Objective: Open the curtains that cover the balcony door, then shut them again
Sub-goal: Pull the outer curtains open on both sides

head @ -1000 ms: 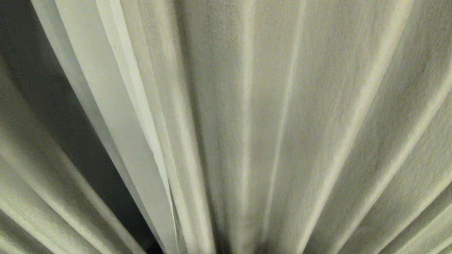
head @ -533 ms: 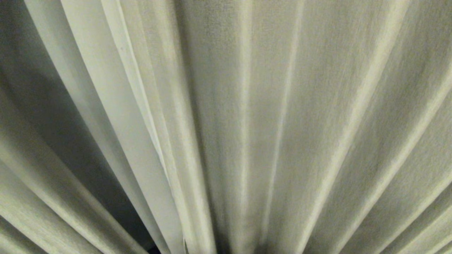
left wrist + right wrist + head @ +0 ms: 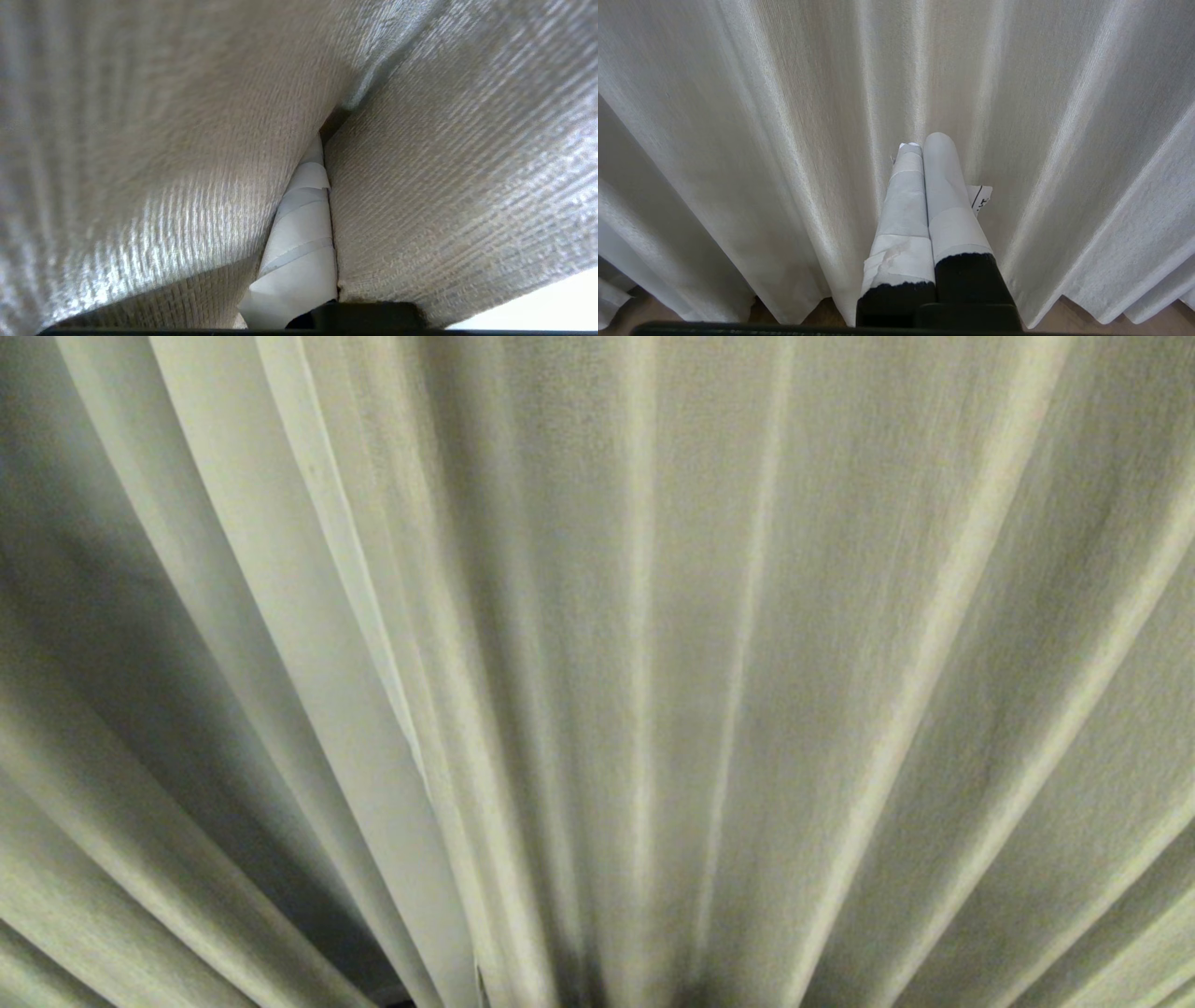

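Dark gap (image 3: 187, 784) at the left of the curtains (image 3: 747, 663) narrower, grey-veiled by leftward-shifted pleats.

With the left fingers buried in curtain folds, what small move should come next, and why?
Probably keep drawing the gathered curtains sideways. The left gripper looks shut with cream fabric pressed on both sides of its taped fingers, and the head view shows only pleats, no balcony door. The right gripper points at the pleats, shut and empty.

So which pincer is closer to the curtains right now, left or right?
Left. The left pincer is shut on the curtains, with fabric wrapped around its fingers. The right pincer is shut empty, pointing at the pleats, apparently just short of them.
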`<state>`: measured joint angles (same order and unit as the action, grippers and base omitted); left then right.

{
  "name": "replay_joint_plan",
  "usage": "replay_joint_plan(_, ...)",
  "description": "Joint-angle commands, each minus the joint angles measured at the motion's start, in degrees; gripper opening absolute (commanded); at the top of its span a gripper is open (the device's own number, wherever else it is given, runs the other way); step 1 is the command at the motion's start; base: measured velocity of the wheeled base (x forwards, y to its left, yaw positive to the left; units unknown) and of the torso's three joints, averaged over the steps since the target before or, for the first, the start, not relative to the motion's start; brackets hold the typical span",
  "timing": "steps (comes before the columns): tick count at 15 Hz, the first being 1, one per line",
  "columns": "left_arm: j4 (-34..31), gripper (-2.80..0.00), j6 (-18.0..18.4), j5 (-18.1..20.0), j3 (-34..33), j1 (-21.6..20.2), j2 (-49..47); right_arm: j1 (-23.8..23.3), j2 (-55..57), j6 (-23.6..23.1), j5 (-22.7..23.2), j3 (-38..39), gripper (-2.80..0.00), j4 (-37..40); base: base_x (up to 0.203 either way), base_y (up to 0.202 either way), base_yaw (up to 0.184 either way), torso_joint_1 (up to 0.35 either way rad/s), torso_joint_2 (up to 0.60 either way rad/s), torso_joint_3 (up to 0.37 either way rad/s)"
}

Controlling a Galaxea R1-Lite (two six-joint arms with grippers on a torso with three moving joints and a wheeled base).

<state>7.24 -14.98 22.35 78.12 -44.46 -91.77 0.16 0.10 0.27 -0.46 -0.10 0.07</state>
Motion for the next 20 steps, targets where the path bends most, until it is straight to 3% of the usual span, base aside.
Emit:
replay_joint_plan(1,-0.8,-2.8,-0.13,0.21,1.03,-0.66,-4.38,0.02,-0.01,0.0,0.02,0.01,-2.8,0.01,0.0,0.0,0.0,0.0,0.0,0.0)
replay_joint_plan(12,0.82,-2.8,-0.92,3.73,10.83,-5.85,-17.27,-0.05,-0.01,0.0,0.02,0.01,-2.8,0.01,0.0,0.0,0.0,0.0,0.0,0.0)
replay_joint_plan(20,2.43,-2.8,-1.71,5.71,12.1,-8.86,-21.74,0.02,-0.01,0.0,0.02,0.01,-2.8,0.01,0.0,0.0,0.0,0.0,0.0,0.0)
